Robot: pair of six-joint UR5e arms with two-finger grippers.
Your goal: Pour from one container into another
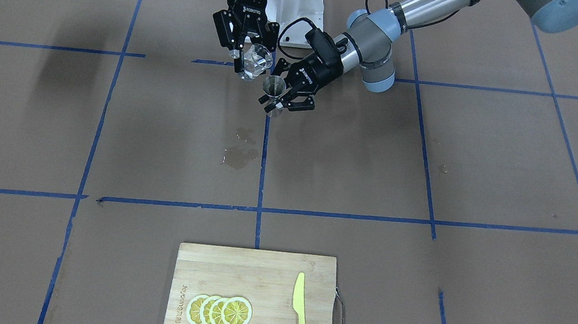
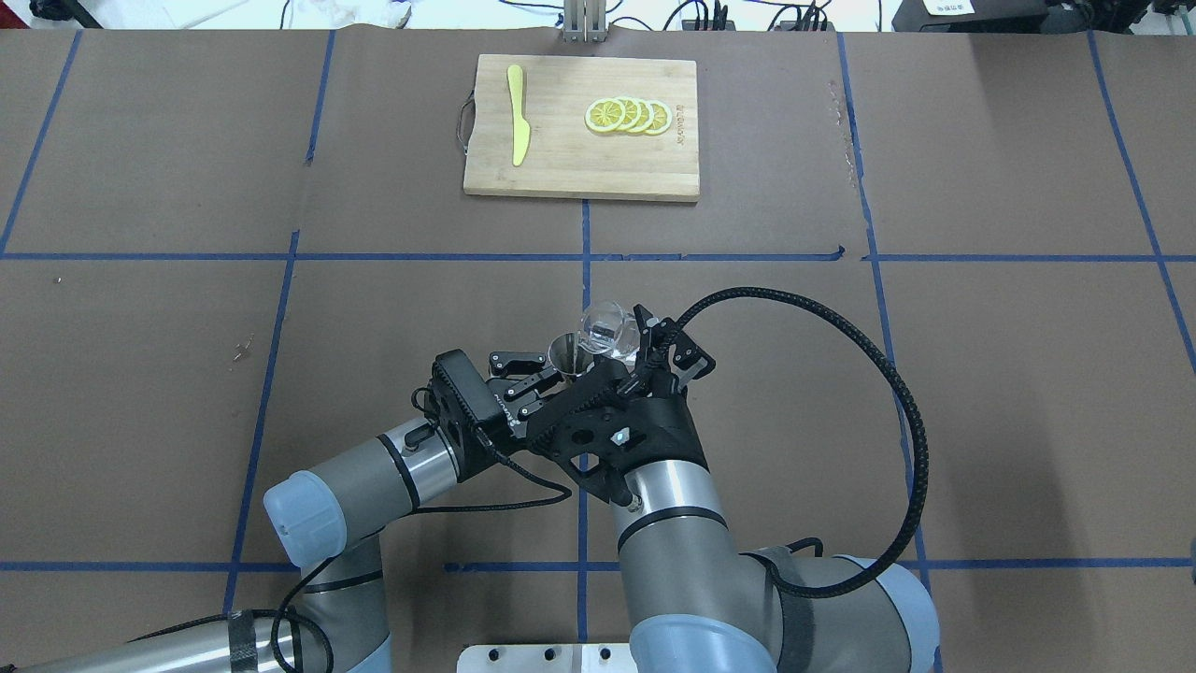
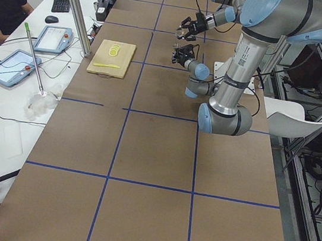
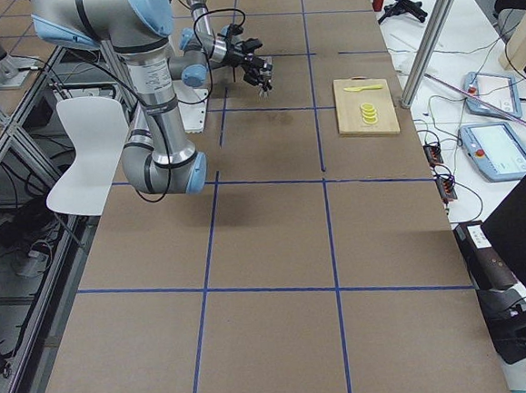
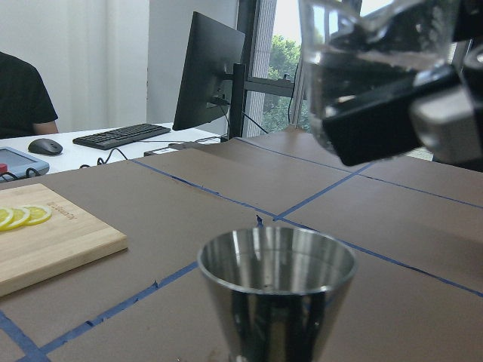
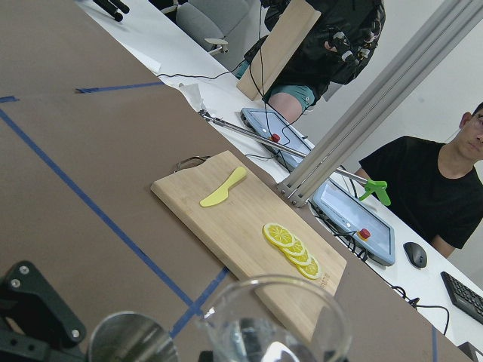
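Six cams on this rig. The overhead one sits behind the robot looking forward and down, with the pale bamboo cutting board up at 12 o'clock. The front-facing one stares back from across the table, steeply down, and has that board at 6. Two side cams look along the brown paper-covered table from either end, pretty far off. Both wrist cams ride low and super close, and they share the silver steel hourglass jigger, the clear glass beaker and the board behind.

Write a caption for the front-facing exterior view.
Right gripper holds tilted clear glass beaker above and beside silver hourglass jigger in left gripper.
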